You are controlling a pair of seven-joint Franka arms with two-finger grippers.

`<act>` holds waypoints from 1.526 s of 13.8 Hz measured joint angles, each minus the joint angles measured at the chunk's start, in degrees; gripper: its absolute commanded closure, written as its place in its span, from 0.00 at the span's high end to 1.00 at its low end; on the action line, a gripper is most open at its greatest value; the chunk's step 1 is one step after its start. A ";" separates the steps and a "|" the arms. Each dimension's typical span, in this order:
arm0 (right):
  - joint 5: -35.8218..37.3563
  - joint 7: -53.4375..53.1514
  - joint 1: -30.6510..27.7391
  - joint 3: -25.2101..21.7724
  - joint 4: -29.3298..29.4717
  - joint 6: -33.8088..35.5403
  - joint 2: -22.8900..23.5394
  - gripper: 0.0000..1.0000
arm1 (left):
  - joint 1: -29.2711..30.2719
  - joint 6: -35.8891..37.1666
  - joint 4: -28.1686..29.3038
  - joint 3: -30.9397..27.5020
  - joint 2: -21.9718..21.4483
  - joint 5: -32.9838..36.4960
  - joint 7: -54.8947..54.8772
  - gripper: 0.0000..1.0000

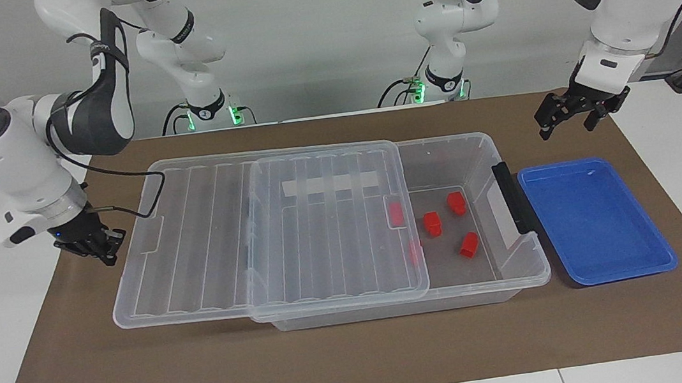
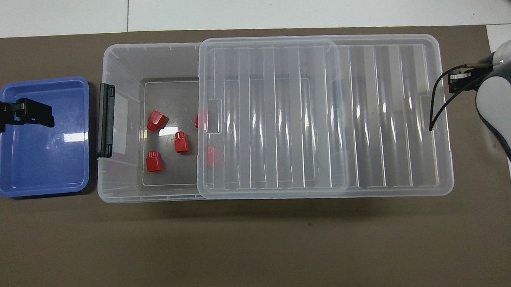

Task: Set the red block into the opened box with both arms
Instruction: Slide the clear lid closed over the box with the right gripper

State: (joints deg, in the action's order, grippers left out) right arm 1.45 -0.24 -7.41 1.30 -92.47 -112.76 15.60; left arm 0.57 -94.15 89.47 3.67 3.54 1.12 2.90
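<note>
The clear box (image 1: 519,264) (image 2: 103,184) lies along the mat. Its ribbed lid (image 1: 268,225) (image 2: 323,114) is slid toward the right arm's end, so the end by the black handle (image 1: 512,198) is uncovered. Several red blocks lie inside. Three sit in the uncovered part (image 1: 432,223) (image 2: 181,142) and two show through the lid's edge (image 1: 396,213) (image 2: 210,156). My right gripper (image 1: 105,249) is shut on nothing, low beside the lid's overhanging end. My left gripper (image 1: 573,117) (image 2: 32,118) hangs open over the blue tray's edge.
A blue tray (image 1: 595,220) (image 2: 41,170) with nothing in it sits beside the box's handle end, at the left arm's end. A brown mat (image 1: 334,359) covers the table under everything. The right arm's black cable (image 1: 137,205) loops over the lid's corner.
</note>
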 measured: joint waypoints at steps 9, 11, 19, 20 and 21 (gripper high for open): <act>-0.01 0.00 9.47 0.26 -0.73 -0.48 -0.14 0.00 | 1.11 4.46 -0.03 -0.67 -2.98 0.00 -9.51 1.00; -0.01 0.00 11.33 0.28 -1.07 -0.48 -0.25 0.00 | 1.10 4.67 0.07 -0.63 -2.89 0.00 -9.63 1.00; -0.01 -1.93 17.07 0.30 -2.92 -2.46 -1.26 0.00 | -0.41 4.80 0.08 -0.74 -2.85 0.00 -9.74 1.00; -0.01 -1.93 17.27 0.29 -3.02 -2.46 -1.40 0.00 | -0.31 4.80 0.09 -0.83 -2.85 0.00 -9.74 1.00; -0.01 -1.93 17.57 0.30 -3.12 -2.47 -1.49 0.00 | -0.27 4.80 0.10 -0.92 -2.85 0.00 -9.74 1.00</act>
State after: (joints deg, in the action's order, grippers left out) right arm 1.44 -2.17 10.16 1.59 -95.58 -115.23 14.11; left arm 0.30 -89.36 89.58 2.75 0.68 1.12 -6.84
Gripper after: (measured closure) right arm 0.991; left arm 0.000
